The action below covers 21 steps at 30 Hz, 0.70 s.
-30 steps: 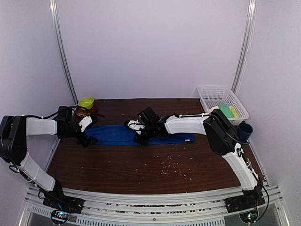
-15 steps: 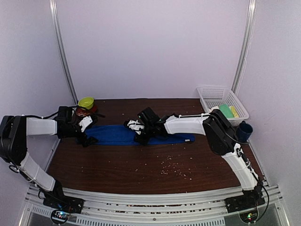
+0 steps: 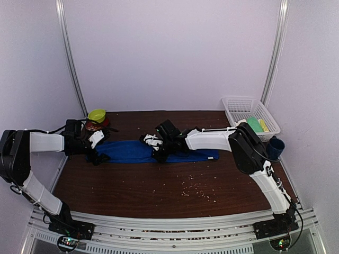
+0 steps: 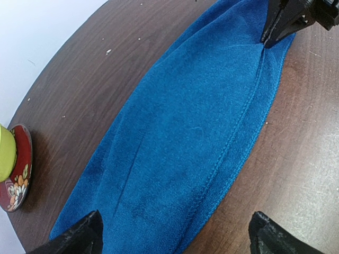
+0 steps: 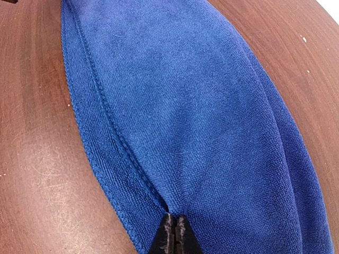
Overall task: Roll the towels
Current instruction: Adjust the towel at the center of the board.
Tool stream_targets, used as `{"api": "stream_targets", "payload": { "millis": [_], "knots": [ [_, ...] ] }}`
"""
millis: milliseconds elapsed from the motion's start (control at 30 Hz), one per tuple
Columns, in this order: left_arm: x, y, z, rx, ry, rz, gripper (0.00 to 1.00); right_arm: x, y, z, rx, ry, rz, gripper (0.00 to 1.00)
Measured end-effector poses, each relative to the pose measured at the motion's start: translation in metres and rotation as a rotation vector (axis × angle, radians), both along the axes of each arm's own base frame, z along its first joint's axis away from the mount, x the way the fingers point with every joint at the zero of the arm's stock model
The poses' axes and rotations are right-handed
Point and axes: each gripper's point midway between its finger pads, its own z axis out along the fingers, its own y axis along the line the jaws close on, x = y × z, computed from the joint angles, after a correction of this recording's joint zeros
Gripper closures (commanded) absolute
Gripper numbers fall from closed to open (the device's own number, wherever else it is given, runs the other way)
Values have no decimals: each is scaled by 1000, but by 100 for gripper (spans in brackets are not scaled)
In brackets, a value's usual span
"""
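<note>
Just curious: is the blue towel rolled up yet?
Not rolled: the blue towel lies stretched flat on the table, right claw pinching it.

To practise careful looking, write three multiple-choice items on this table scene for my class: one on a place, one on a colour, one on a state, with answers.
1. Where on the table does the basket stand?
A) far right corner B) near left edge C) the middle
2. What colour is the towel?
A) white B) red C) blue
3. How is the right gripper?
A) wide open B) shut on the towel C) out of view
Answers: 1 A, it sits at the back right in the top view; 2 C, both wrist views show blue cloth; 3 B, its fingertips meet, pinching a fold of cloth.
</note>
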Motion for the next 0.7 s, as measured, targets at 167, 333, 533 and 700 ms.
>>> {"api": "stream_targets", "payload": {
  "millis": [167,333,533,700],
  "knots": [
    [0,2,-5,13,13,10,2,-1,-1,0,-7,10,-3,95],
    [3,9,-14,48,30,44,2,-3,-3,0,-17,25,-3,95],
    [13,21,-16,92,27,111,2,-6,-4,-1,-21,42,6,94],
    [20,29,-12,120,12,154,2,-8,-5,-1,-26,48,6,93]
  ]
}}
